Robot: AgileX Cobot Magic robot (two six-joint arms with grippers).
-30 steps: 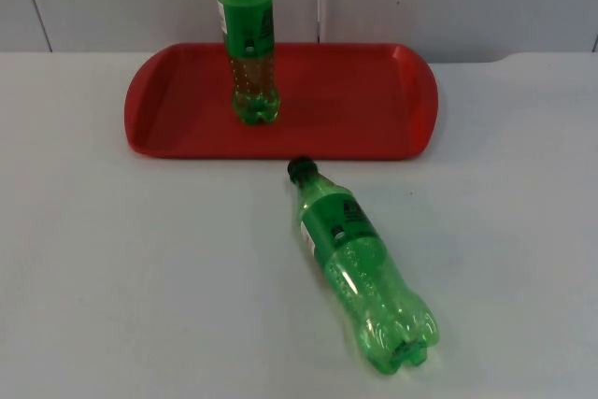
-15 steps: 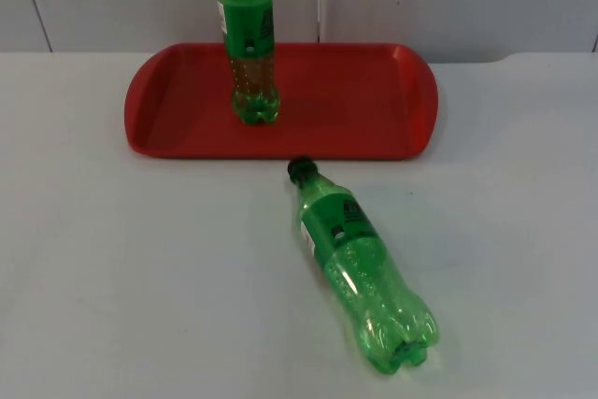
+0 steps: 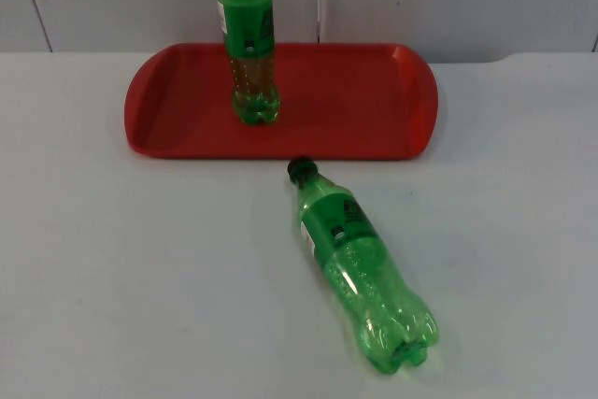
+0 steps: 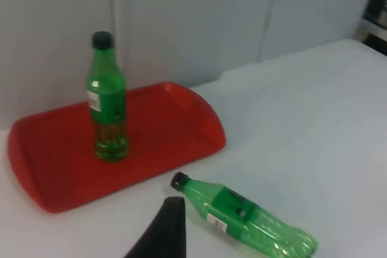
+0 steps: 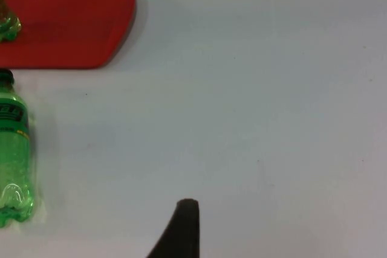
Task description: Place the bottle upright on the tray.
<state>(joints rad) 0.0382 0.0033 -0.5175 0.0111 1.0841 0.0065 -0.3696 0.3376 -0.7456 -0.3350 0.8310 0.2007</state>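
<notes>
Lying on its side on the white table (image 3: 112,277), a green bottle (image 3: 363,268) is seen near a red tray (image 3: 355,100), where another bottle (image 3: 249,44) stands upright. Gripper states cannot be told.

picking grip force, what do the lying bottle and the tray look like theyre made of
Lying bottle: looks like thin clear green plastic, glossy; light passes through it, the base is moulded in lobes, with a dark cap and a printed label band.
Tray: probably rigid moulded plastic, red, smooth with a soft sheen and a rounded raised rim.
</notes>
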